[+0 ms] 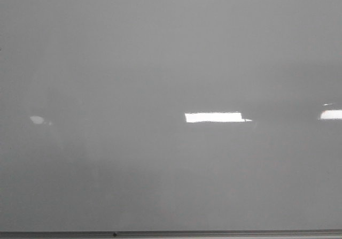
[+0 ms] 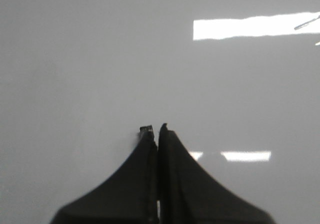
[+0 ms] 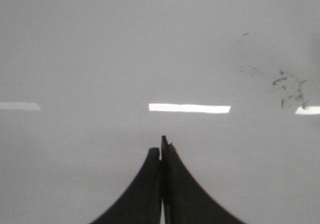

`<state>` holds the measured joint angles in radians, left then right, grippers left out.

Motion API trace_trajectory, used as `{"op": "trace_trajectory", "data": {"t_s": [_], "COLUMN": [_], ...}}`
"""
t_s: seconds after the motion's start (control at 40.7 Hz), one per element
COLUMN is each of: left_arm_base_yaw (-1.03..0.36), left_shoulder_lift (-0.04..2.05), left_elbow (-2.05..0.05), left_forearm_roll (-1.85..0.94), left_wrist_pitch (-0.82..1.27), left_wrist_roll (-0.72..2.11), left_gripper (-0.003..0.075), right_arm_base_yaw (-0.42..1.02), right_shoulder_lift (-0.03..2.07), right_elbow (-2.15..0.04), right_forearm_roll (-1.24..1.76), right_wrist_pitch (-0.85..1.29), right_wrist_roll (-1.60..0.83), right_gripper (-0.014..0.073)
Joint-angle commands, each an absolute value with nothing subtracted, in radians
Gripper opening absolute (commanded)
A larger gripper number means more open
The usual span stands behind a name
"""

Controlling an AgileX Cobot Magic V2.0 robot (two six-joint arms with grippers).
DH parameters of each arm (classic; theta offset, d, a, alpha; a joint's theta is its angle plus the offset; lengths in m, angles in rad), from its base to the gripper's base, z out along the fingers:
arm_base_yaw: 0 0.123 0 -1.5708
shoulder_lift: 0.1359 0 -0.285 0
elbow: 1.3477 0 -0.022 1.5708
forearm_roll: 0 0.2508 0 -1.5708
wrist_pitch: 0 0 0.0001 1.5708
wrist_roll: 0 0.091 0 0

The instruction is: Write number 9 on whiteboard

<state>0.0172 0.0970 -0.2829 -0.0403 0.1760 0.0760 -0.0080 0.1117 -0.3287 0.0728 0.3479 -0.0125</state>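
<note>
A glossy pale grey whiteboard (image 1: 160, 62) fills the front view, carrying bright rectangular light reflections (image 1: 214, 117) near centre and at 3 o'clock, with its thin grey metal edge strip (image 1: 214, 233) running along 6 o'clock; no marker line shows on it there and neither arm enters that view. In the left wrist view the left claw (image 2: 158, 131) hangs over the board with its two dark fingers pressed together, nothing between them. The right claw (image 3: 162, 144) is likewise closed and empty over the board, and faint grey smudges (image 3: 290, 88) sit well apart from its tips, toward 2 o'clock.
</note>
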Motion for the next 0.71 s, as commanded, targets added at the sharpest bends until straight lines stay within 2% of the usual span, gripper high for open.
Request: {"op": "trace_trajectory", "data": {"t_s": [0.0, 0.172, 0.245, 0.344, 0.417, 0.516, 0.565, 0.687], "left_arm_base_yaw": [0.019, 0.019, 0.019, 0.019, 0.019, 0.019, 0.019, 0.019], "left_shoulder_lift": [0.224, 0.336, 0.341, 0.338, 0.338, 0.338, 0.338, 0.359], "left_elbow": [-0.384, -0.403, -0.403, -0.403, -0.403, -0.403, -0.403, -0.404], "left_forearm_roll": [-0.043, -0.052, -0.052, -0.052, -0.052, -0.052, -0.056, -0.105], "left_wrist_pitch": [0.236, 0.205, 0.199, 0.195, 0.195, 0.195, 0.187, 0.197], "left_wrist_roll": [0.072, 0.072, 0.072, 0.072, 0.072, 0.072, 0.072, 0.072], "left_gripper": [-0.0019, -0.0013, 0.0036, 0.0218, 0.0434, 0.063, 0.0651, 0.0648], "right_arm_base_yaw": [-0.015, -0.015, -0.015, -0.015, -0.015, -0.015, -0.015, -0.015], "right_shoulder_lift": [0.246, 0.377, 0.395, 0.397, 0.397, 0.397, 0.397, 0.397], "right_elbow": [-0.42, -0.45, -0.45, -0.45, -0.45, -0.45, -0.45, -0.45], "right_forearm_roll": [0.107, 0.107, 0.107, 0.107, 0.107, 0.107, 0.107, 0.107], "right_wrist_pitch": [0.311, 0.294, 0.295, 0.296, 0.296, 0.295, 0.295, 0.296], "right_wrist_roll": [0.0, 0.0, 0.0, 0.0, 0.0, 0.0, 0.0, 0.0], "right_gripper": [-0.0058, -0.0053, -0.0007, 0.0169, 0.0396, 0.0575, 0.0607, 0.0601]}}
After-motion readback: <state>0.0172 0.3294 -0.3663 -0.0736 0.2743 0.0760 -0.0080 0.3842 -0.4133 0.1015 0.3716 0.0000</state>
